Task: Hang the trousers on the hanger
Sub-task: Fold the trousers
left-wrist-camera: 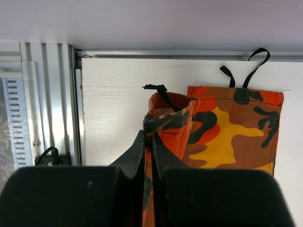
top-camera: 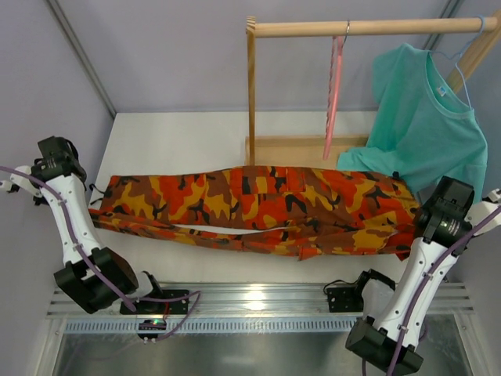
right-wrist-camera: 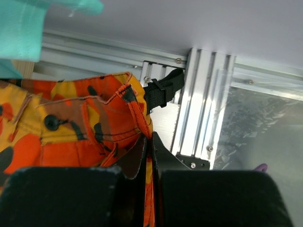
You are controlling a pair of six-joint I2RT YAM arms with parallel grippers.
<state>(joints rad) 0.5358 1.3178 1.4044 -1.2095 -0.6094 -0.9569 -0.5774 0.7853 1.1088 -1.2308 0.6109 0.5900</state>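
The trousers [top-camera: 258,207], in orange, red, brown and black camouflage, lie stretched lengthwise across the white surface [top-camera: 180,149], leg cuffs toward the left arm and waistband toward the right arm. In the left wrist view, one cuff stands up off the surface in a loose tube with a thin black drawstring [left-wrist-camera: 158,90] at its top. The other leg lies flat just beside it, its own black drawstrings [left-wrist-camera: 246,68] trailing onto the surface. The left end effector [left-wrist-camera: 147,142] has its fingers pressed together on the raised cuff, pinching the cloth. At the other end, the right end effector [right-wrist-camera: 149,142] is pinched on the folded edge of the waistband, near a black button [right-wrist-camera: 51,122] and beside a black webbing strap [right-wrist-camera: 163,90] that lies against the aluminium frame rail [right-wrist-camera: 203,94]. Beyond the trousers stands a wooden rack [top-camera: 251,94]. The pink-coral hanger [top-camera: 334,98] hangs edge-on by its metal hook from the rack's top bar [top-camera: 376,27], well apart from the trousers. To the right of it, a teal T-shirt [top-camera: 427,125] hangs on a light-blue hanger [top-camera: 460,74], and its lower hem reaches down to the waistband end of the trousers.
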